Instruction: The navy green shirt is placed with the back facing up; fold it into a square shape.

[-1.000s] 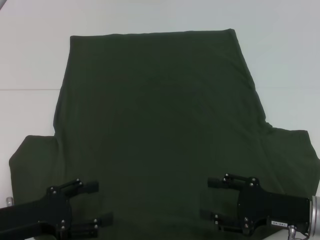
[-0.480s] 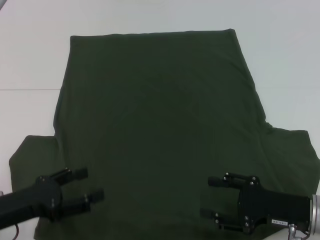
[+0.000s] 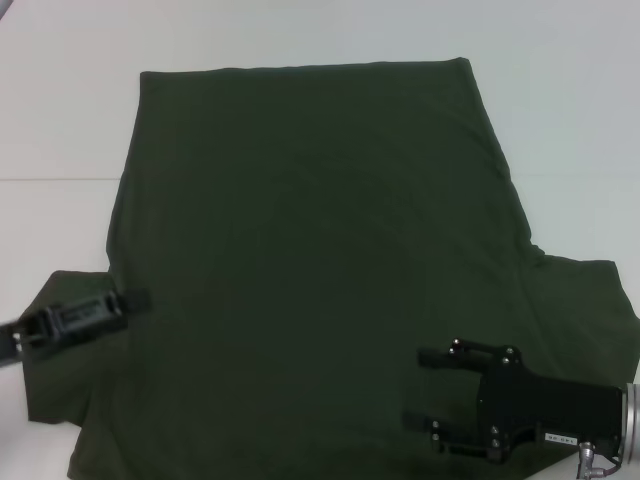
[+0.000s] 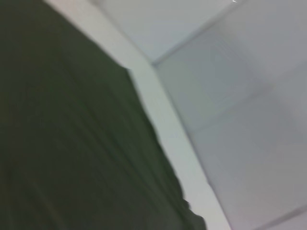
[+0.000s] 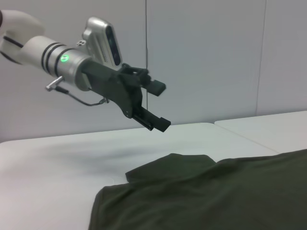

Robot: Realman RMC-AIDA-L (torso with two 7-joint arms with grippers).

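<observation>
The navy green shirt [image 3: 320,250] lies spread flat on the white table [image 3: 60,120], its sleeves toward me and its straight edge at the far side. My left gripper [image 3: 133,300] hangs above the shirt's left sleeve [image 3: 60,380], turned on its side. In the right wrist view this left gripper [image 5: 159,105] is open, well clear of the shirt [image 5: 216,191], and holds nothing. My right gripper [image 3: 420,388] is open over the near right part of the shirt, empty. The left wrist view shows only the shirt [image 4: 62,143], the table edge [image 4: 163,120] and the pale panels beyond it.
White tabletop [image 5: 57,163] surrounds the shirt on the left, right and far sides. A seam in the table [image 3: 50,179] runs out from the shirt's left edge. Pale wall panels [image 5: 201,57] stand behind the table.
My left gripper has swung out from the near left part of the shirt to above the left sleeve and rolled onto its side. The right gripper has barely moved.
</observation>
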